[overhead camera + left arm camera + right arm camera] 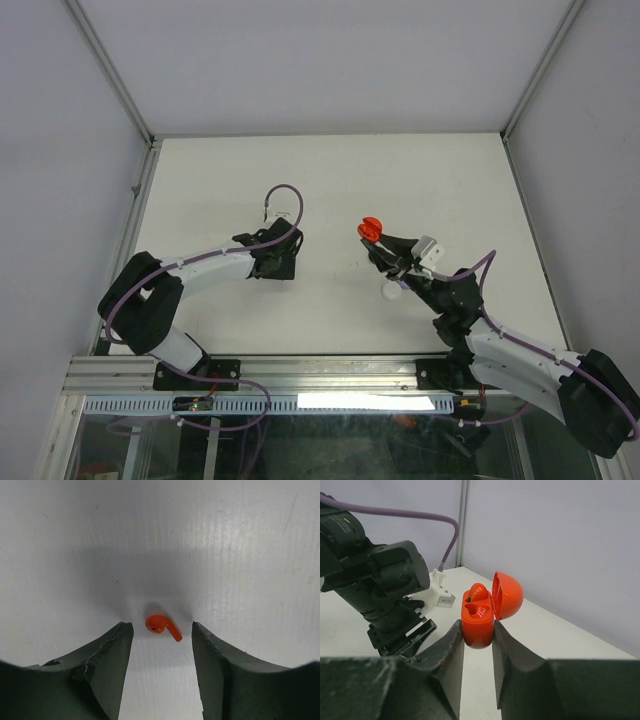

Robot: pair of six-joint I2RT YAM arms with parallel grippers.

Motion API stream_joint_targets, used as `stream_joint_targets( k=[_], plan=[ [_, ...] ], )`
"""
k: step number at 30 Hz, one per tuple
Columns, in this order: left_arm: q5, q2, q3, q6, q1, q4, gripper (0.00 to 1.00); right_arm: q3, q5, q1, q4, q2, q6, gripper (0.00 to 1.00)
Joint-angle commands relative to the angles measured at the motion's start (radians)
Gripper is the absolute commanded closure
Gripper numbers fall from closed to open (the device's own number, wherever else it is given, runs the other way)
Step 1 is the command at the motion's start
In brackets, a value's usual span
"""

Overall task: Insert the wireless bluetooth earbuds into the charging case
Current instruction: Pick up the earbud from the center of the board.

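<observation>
Red earbud (pixel 161 625) just lay on the table (pixel 240 555) between the spread fingers of the left gripper (pixel 162 630), while the right gripper (pixel 478 632) was clamped on the open red case (pixel 479 620).

Your left arm (pixel 200 270) runs from the lower left of the top view up and right toward the middle. Its wrist is bent so that your left gripper (pixel 161 629) points down at the surface, with its jaws standing apart, a clear gap between them and nothing in their grasp. Your right arm (pixel 520 355) stretches from the lower right corner up and left toward the centre, and your right gripper (pixel 477 627), low in the middle of its wrist view, has its jaws pressed against both sides of the charging case (pixel 506 594).
</observation>
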Motion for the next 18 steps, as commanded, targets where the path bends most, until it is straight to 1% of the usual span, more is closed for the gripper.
stream_joint_targets(
  k=[1, 10, 18],
  plan=[
    [0.021, 0.026, 0.043, 0.034, 0.006, -0.025, 0.48, -0.002, 0.019, -0.001, 0.034, -0.027, -0.006, 1.00],
    [-0.006, 0.011, 0.036, 0.028, 0.006, -0.090, 0.49, -0.003, 0.015, -0.001, 0.053, -0.016, 0.001, 1.00],
    [-0.037, -0.033, 0.031, 0.030, 0.006, -0.131, 0.52, 0.002, 0.008, -0.001, 0.063, -0.004, 0.007, 1.00]
  ],
)
